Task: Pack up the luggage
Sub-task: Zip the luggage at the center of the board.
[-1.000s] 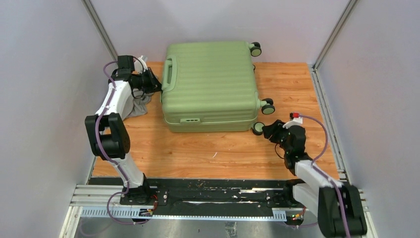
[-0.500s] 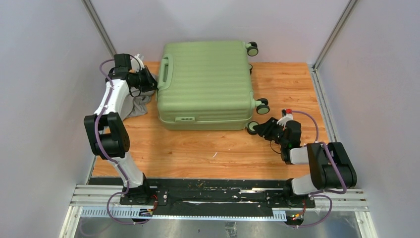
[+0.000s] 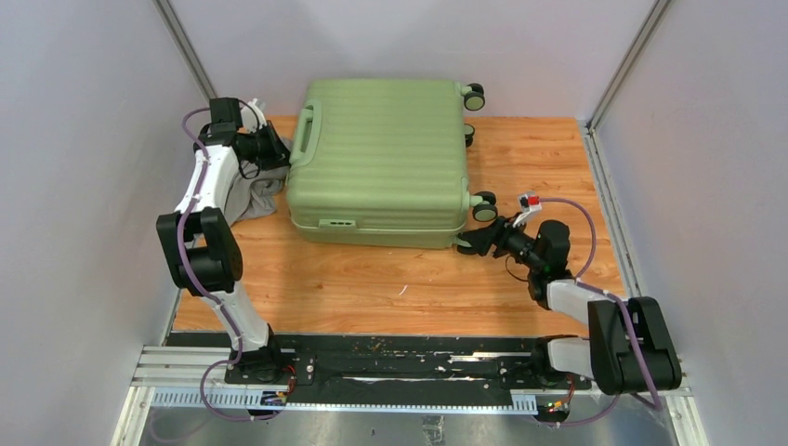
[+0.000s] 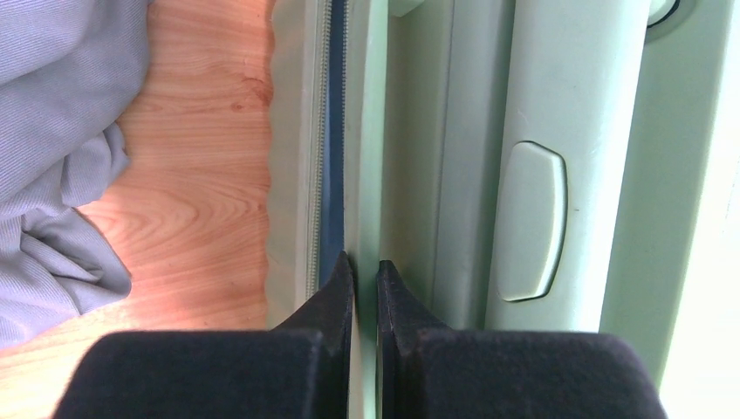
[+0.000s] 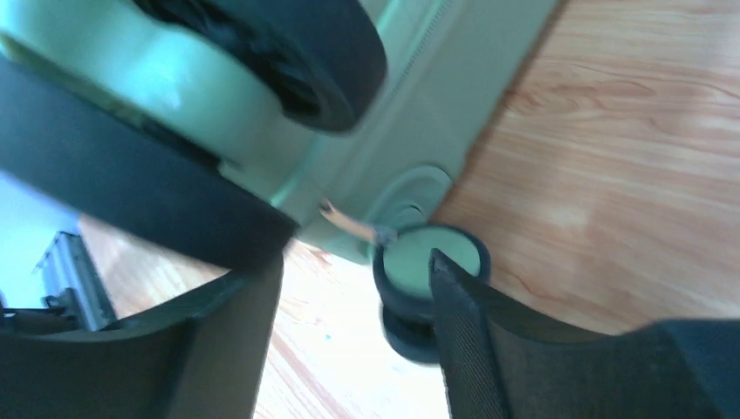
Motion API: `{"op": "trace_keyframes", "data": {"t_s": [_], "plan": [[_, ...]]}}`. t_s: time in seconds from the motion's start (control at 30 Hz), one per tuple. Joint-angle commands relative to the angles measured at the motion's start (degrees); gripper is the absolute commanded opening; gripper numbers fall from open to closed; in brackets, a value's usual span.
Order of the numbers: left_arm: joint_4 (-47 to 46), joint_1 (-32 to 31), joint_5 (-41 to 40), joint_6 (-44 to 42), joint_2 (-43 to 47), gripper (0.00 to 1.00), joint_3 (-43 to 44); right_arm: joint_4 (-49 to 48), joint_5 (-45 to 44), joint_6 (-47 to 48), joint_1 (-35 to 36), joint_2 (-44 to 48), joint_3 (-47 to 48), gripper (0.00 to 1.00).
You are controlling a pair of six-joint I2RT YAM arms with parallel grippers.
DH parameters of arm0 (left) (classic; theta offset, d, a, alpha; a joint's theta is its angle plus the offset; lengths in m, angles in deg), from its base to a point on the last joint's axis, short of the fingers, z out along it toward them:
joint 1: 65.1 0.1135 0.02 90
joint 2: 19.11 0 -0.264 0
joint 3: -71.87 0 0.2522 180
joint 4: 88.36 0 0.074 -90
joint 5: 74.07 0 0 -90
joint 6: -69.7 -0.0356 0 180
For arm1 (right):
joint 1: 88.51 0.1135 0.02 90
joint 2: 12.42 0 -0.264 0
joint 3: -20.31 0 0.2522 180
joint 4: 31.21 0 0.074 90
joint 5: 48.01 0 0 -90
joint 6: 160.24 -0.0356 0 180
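A crumpled grey cloth [image 3: 253,197] lies on the wooden surface [image 3: 390,279] just off the luggage's [image 3: 376,158] left side, under the left arm. The left claw [image 4: 359,266] is at that same left side, below the green handle [image 3: 305,139]. Its two black fingers are drawn almost together, with only a sliver between the tips. They point along the seam, where the zipper [image 4: 316,131] and a strip of blue lining [image 4: 332,175] run. Whether anything thin is pinched there I cannot tell.

The luggage, a light-green ribbed hard shell, lies flat and closed at the back middle of the surface. Its far edge reaches the rear wall and its wheels stick out on its right side.

At the luggage's near right corner the right claw [image 5: 353,259] reaches in low from the right. Its fingers stand apart and hold nothing. In the wrist view a small black-and-green wheel [image 5: 428,257] sits beyond the tips, close against one finger [image 5: 462,332]. A larger wheel [image 5: 332,52] looms blurred above, close to the camera.
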Motion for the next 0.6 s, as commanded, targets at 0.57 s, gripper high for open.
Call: {"op": "trace_keyframes", "data": {"t_s": [0.57], "plan": [[1.5,0.6,8.6,0.4,-2.1,0.00,8.7,-15.8,24.1,8.4,0.9,-24.5,15.4,0.75]]}}
